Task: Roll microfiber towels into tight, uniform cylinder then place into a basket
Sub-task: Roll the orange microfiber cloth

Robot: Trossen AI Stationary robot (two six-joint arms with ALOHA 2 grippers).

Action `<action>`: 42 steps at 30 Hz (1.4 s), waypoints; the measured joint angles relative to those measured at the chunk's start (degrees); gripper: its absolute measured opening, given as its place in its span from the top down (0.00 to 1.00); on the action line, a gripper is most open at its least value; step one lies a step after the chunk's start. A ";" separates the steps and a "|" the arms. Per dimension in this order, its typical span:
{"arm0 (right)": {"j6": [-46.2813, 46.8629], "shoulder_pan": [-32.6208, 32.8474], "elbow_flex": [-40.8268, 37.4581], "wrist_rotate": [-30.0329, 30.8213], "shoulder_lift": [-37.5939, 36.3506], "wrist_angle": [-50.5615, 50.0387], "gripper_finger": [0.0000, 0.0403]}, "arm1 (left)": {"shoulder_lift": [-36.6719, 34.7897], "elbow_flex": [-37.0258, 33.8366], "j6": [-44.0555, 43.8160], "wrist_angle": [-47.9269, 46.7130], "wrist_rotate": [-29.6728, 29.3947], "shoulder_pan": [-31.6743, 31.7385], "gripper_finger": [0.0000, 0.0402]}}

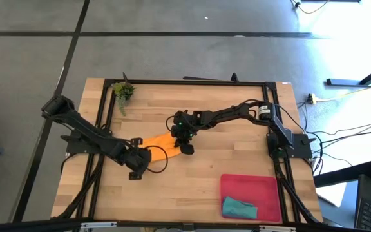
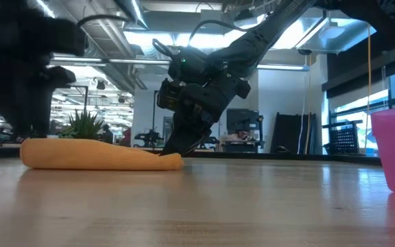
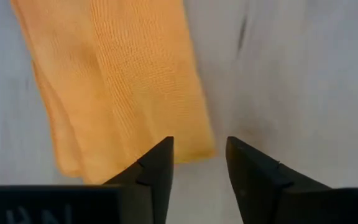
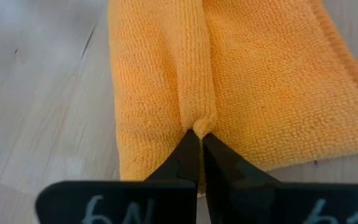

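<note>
We see two towels. The teal towel (image 1: 239, 208) already lies in the red basket (image 1: 250, 183), at the near right of the tabletop (image 1: 224, 103). It looks bunched more than neatly rolled, but it is small in the high view, so we cannot be sure. That one seems done.

The orange towel (image 1: 156, 144) is not done. It lies on the tabletop near the middle, well apart from the basket. It is folded into a long, flat strip with a soft ridge running down it. It is not yet a tight roll.

The strip's long side runs at a slant. One end points toward the left arm at the near left. The other end points up and right toward the right arm.

The right pincer (image 4: 199, 144) sits at the strip's far right end. Its fingers are clenched tight and pinch a small fold of the orange cloth at the edge. In the low view its tip is down on the wood, right at the towel's end.

The left pincer (image 3: 199, 163) is at the other end. Its fingers are apart and hold nothing. The towel's corner lies just beyond them.

We think what is left is to roll the orange towel up tight, then carry it to the basket and set it beside the teal one.
</note>
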 joint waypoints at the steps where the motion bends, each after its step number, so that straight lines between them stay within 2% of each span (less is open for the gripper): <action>1: 0.00 0.02 0.00 0.00 0.00 0.00 0.98 | 1.14 0.00 1.25 0.01 -0.68 0.00 0.66; 6: -0.01 0.02 0.00 0.00 0.02 -0.02 0.98 | 5.50 0.00 5.28 0.08 -3.55 0.00 0.65; 16: -0.01 0.00 0.02 0.00 0.02 -0.04 0.98 | 11.65 0.28 4.06 2.96 -2.75 -0.04 0.65; 21: 1.45 0.00 0.04 -0.92 0.08 -0.01 0.97 | 13.52 0.50 4.08 2.88 -1.78 -0.07 0.72; 25: 1.69 0.02 0.03 -0.94 0.12 0.06 0.91 | 13.73 0.48 4.08 3.29 -1.35 -0.07 0.85; 29: 2.36 0.02 -0.02 -0.88 0.20 1.43 0.81 | 13.80 0.44 4.04 3.20 -1.46 -0.11 0.98; 35: 1.84 -0.06 1.06 0.56 0.02 0.91 0.65 | 13.80 0.39 4.04 3.18 -1.11 -0.09 0.99; 42: -1.67 -0.51 4.17 1.60 -1.01 -2.99 0.61 | 13.80 0.39 4.04 3.09 -0.73 -0.04 0.99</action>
